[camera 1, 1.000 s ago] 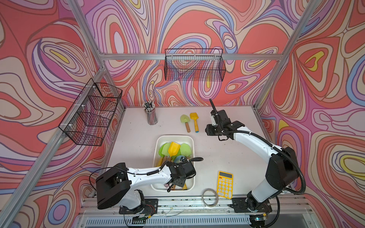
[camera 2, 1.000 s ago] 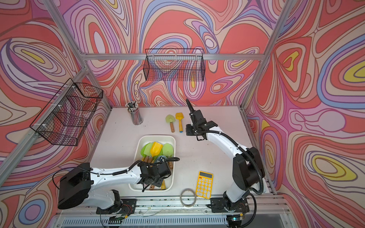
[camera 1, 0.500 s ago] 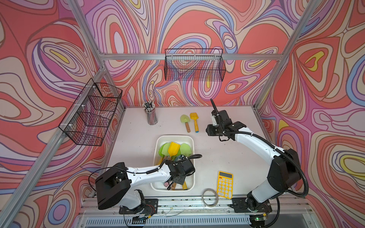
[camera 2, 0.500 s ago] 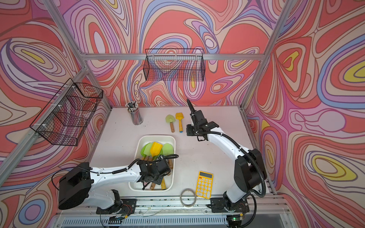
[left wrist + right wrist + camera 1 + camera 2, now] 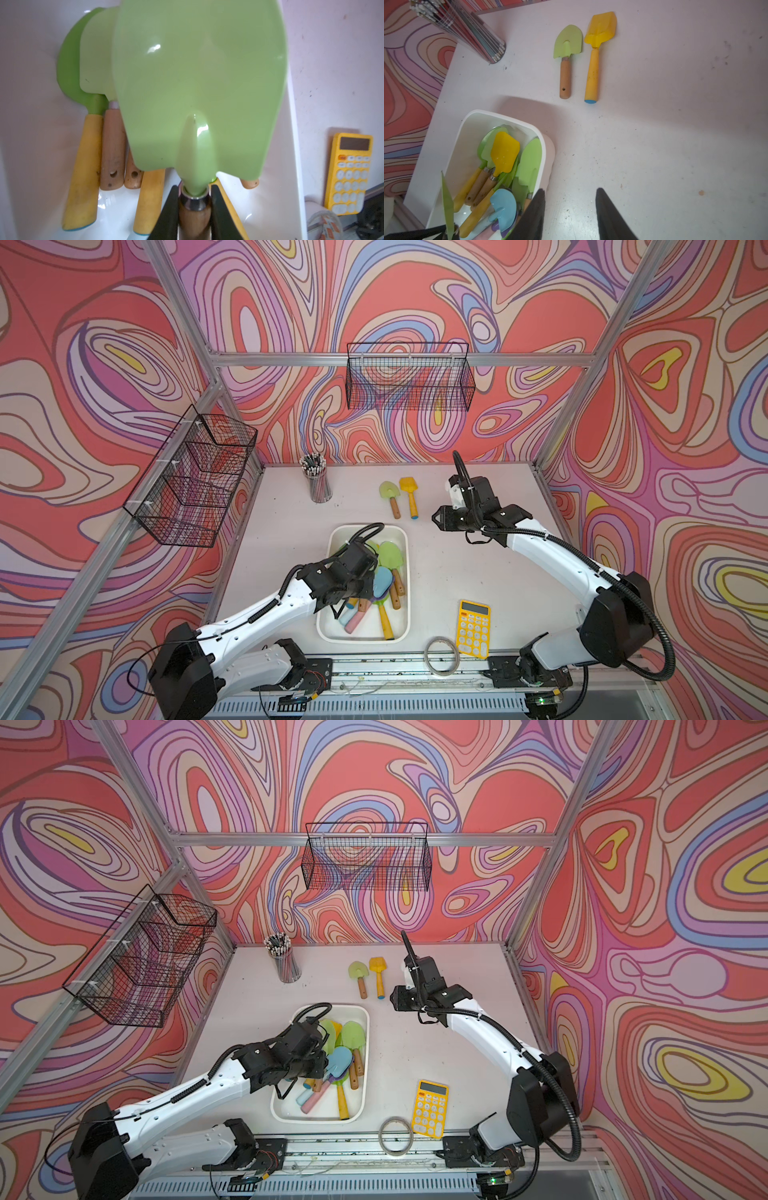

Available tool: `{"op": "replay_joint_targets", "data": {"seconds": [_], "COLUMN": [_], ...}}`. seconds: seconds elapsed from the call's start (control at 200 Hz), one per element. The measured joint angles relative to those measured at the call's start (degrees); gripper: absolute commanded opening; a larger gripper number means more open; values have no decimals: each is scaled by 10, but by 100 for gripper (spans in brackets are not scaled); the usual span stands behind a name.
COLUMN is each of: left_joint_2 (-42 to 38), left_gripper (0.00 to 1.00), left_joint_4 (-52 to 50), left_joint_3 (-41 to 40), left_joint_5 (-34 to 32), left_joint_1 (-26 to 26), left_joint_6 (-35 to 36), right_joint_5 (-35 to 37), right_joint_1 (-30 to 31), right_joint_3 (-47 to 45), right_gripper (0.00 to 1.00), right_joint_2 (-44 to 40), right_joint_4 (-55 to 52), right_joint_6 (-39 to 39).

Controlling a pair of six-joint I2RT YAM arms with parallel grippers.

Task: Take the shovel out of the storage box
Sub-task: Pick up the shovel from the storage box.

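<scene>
The white storage box [image 5: 405, 572] [image 5: 366, 1052] sits at the table's front middle with several shovels in it, among them a blue one [image 5: 383, 580] and a green one [image 5: 390, 553]. My left gripper [image 5: 194, 188] hangs over the box [image 5: 31, 104], shut on the wooden handle of a light green shovel [image 5: 197, 83]. Its blade is raised above the others and shows edge-on in the right wrist view [image 5: 447, 199]. My right gripper [image 5: 571, 190] [image 5: 436, 518] stands open and empty above bare table, just right of the box's far corner [image 5: 544, 149].
A green shovel [image 5: 390, 497] and a yellow shovel [image 5: 409, 495] lie side by side behind the box. A pencil cup [image 5: 318, 485] stands back left. A yellow calculator [image 5: 473, 628] and a tape roll [image 5: 441, 655] lie front right. Wire baskets [image 5: 409, 381] [image 5: 195, 481] hang on the walls.
My left gripper has shut on the green shovel's handle and has moved up and toward the box's far side with it. The right arm has barely moved.
</scene>
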Motion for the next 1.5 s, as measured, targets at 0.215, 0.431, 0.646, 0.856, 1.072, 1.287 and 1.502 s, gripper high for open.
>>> {"op": "replay_joint_targets", "data": {"seconds": [0.215,0.431,0.646,0.856,1.072,1.287,1.502], "left_joint_2": [-2,10,30,33,37,48,69], "left_gripper": [7,7,7,7,7,7,7], "left_joint_4": [92,231,392,552,654,750,806], "left_joint_3": [13,13,1,-49,-68,-86,-92], "left_joint_5": [117,222,288,306,315,327,334], "left_joint_1": [102,166,171,171,172,172,172], "left_joint_6": [0,-52,-127,-201,-248,-287,-312], "right_joint_5": [-159,-281,-356,-389,-403,-409,-421], "right_joint_1": [0,0,2,6,15,23,31], "right_joint_3": [-74,-146,-201,-228,-229,-229,-227], "right_gripper": [52,56,55,54,53,52,52], "right_joint_2": [-33,-58,-61,-61,-41,-14,15], "right_joint_4": [108,251,401,539,634,683,738], "right_joint_6": [49,124,211,288,339,368,403]}}
